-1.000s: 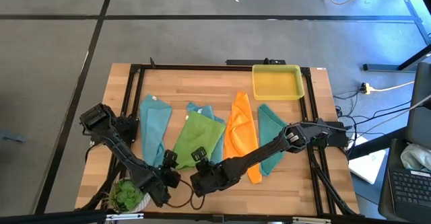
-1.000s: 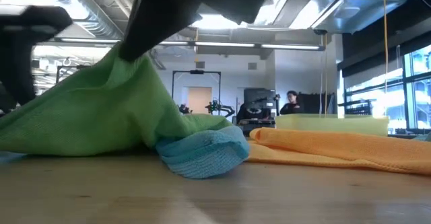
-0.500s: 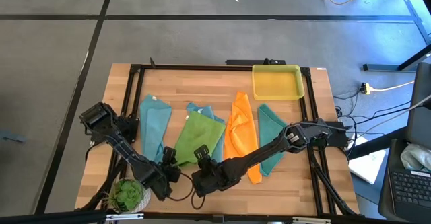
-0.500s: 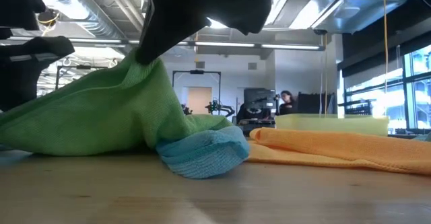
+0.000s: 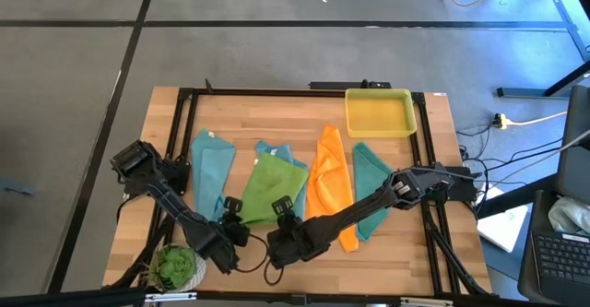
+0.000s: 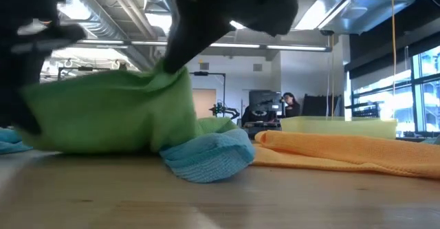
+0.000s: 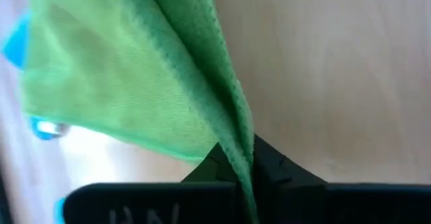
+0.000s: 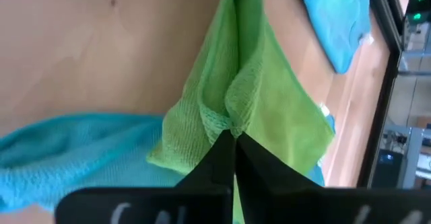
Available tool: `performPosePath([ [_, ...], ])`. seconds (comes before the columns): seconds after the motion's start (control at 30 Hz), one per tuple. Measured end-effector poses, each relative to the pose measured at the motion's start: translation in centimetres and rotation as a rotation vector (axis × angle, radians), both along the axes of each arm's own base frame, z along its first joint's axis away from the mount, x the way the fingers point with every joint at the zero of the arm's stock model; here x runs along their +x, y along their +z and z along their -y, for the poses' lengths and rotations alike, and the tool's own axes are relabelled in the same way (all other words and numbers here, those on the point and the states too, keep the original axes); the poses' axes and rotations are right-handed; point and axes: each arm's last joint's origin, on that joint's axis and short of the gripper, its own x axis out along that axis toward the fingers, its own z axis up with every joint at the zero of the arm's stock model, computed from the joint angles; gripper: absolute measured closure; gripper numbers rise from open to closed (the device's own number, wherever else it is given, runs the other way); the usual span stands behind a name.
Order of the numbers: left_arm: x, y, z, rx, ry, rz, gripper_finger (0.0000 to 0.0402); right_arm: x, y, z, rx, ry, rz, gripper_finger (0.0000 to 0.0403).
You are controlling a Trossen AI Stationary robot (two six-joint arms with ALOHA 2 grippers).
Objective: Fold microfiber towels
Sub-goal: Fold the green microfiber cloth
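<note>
Risk was uneven tension: your left end effector (image 5: 232, 222) and right end effector (image 5: 285, 218) each pinched a near corner of the lime green towel (image 5: 268, 190), mid-bench, overlapping the light blue towel (image 6: 206, 157), which could've dragged along.

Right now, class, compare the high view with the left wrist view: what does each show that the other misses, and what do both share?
Only the high view shows the yellow plastic tray, the orange microfiber towel, and the right gripper. Only the left wrist view shows the left gripper closed on a thin edge of cloth. Both show the lime green microfiber towel on the wooden table.
</note>
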Motion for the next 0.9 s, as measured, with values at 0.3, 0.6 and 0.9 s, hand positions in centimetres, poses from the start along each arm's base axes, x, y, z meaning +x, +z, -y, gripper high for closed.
performPosePath([
  [0.3, 1.1, 5.3, 1.0, 0.073, 0.003, -0.008, 0.0401, -2.4, 4.6, -0.1, 0.024, -0.065, 0.054, 0.0396],
  [0.6, 1.3, 10.4, 0.1, 0.312, 0.034, 0.079, 0.0401, -5.2, 9.2, 0.0, -0.129, -0.075, 0.153, 0.0396],
  [0.9, 4.2, 12.4, -4.8, 0.551, 0.121, 0.196, 0.0401, -5.6, 13.0, 5.5, -0.35, -0.197, 0.209, 0.0396],
])
